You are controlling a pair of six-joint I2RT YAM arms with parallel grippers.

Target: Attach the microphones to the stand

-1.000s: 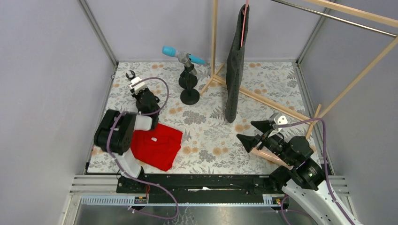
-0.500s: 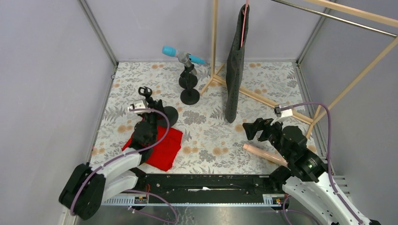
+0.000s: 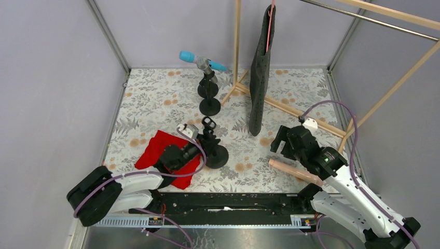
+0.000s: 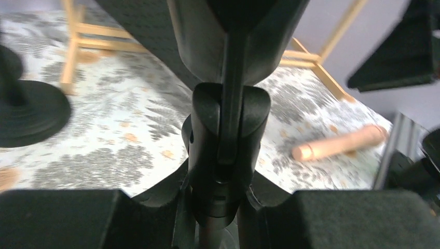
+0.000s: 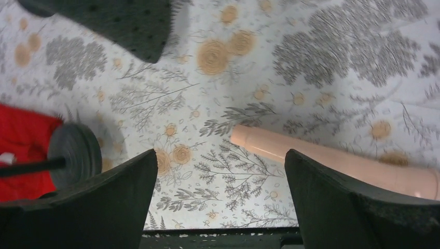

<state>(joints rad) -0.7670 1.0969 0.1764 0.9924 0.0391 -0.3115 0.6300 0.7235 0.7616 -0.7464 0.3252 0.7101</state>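
Note:
A cyan-blue microphone (image 3: 188,56) sits clipped on a black stand (image 3: 209,83) at the back. A second black stand (image 3: 210,107) is just in front of it. The peach-pink microphone (image 3: 293,171) lies flat on the floral table at the front right; it also shows in the right wrist view (image 5: 337,161) and the left wrist view (image 4: 340,142). My left gripper (image 3: 204,141) is shut on the pole of a third black stand (image 4: 227,145), whose round base (image 3: 216,156) is mid-front. My right gripper (image 3: 277,143) is open, empty, well above the table, by the peach-pink microphone's left end. I cannot make out a silver-grey microphone.
A red cloth (image 3: 163,150) lies under my left arm. A black garment (image 3: 260,67) hangs from a wooden rack whose floor poles (image 3: 290,110) cross the back right. Grey walls close in three sides. The stand's base (image 5: 75,153) shows left of my right fingers.
My left arm has swung from the back left to the mid-front, carrying the black stand with it. My right gripper has turned down and moved lower towards the peach-pink microphone.

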